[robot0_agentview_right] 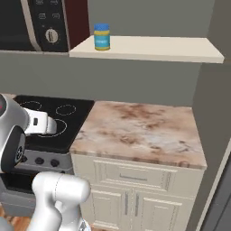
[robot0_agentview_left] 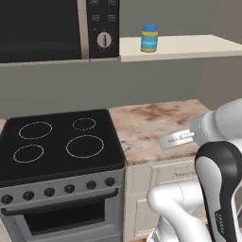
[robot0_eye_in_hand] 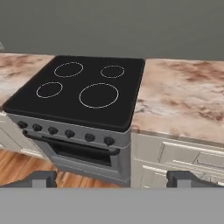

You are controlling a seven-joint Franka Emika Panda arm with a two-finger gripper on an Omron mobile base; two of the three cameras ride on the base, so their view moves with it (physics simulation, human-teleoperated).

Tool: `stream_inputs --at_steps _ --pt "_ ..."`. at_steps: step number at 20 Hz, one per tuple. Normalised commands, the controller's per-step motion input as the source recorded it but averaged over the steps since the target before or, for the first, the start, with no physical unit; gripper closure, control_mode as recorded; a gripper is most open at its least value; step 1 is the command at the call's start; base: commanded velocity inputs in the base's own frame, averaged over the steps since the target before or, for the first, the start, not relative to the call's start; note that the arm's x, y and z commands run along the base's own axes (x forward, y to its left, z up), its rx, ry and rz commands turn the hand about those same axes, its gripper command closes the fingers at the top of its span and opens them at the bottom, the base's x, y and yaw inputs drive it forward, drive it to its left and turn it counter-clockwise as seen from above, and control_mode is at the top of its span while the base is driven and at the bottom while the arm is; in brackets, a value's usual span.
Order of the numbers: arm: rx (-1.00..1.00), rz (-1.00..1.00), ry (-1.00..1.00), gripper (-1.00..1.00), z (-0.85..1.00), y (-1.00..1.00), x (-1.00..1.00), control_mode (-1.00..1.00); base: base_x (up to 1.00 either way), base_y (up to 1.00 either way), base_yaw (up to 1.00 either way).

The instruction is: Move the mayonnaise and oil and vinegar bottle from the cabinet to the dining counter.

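Hand view puts the tool (robot0_eye_in_hand: pixel 112 179) low and level with the front of the black stove (robot0_eye_in_hand: pixel 87 92), its two dark fingertips (robot0_eye_in_hand: pixel 37 179) standing wide apart with nothing between them. It looks out over the hob and the marbled worktop (robot0_eye_in_hand: pixel 183 96) to the right of it. In both base views the arm's white links rise in front of the lower cupboards (robot0_agentview_right: pixel 135 189), folded well below the shelf.

The mayonnaise (robot0_agentview_left: pixel 150 38) stands upright on the cabinet (robot0_agentview_left: pixel 189 47), near its end next to the black microwave (robot0_agentview_left: pixel 56 28), close to the front edge of the board. From the right base view the jar (robot0_agentview_right: pixel 102 36) sits alone there; I see no oil and vinegar bottle on the board, and the dining counter lies outside these pictures.

The main risk, as I judge it, is the long climb from this low pose. The arm must rise past the front lip of the shelf, and a wrist that comes up too close could strike the board's underside or edge. Because the jar is short and sits near the lip and the microwave's side, a slightly off-line approach could push it with one finger, tipping it or knocking it off onto the worktop below. Closing too high, on the blue lid, might let it slip.
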Motion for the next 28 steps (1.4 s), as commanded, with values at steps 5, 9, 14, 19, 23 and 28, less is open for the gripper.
stream_inputs --at_steps 5,9,14,19,23,28 --pt "0.0 0.0 0.0 -1.0 0.0 0.0 0.0 1.0 0.63 -0.43 -0.22" --pt "0.0 0.0 0.0 -1.0 0.0 0.0 0.0 1.0 0.66 -0.31 -0.19" --pt "0.0 0.0 0.0 -1.0 0.0 0.0 0.0 1.0 0.85 -0.14 -0.15" --pt "-0.01 0.0 -0.06 -1.0 0.0 0.01 0.12 -1.0 0.25 0.02 -0.03" --pt "-0.08 -0.04 -0.49 -1.0 0.19 0.0 -0.44 -1.0 0.0 0.0 0.0" --pt "-0.03 -0.09 -0.39 -1.0 0.48 -0.09 -0.34 -1.0 0.0 0.0 0.0"
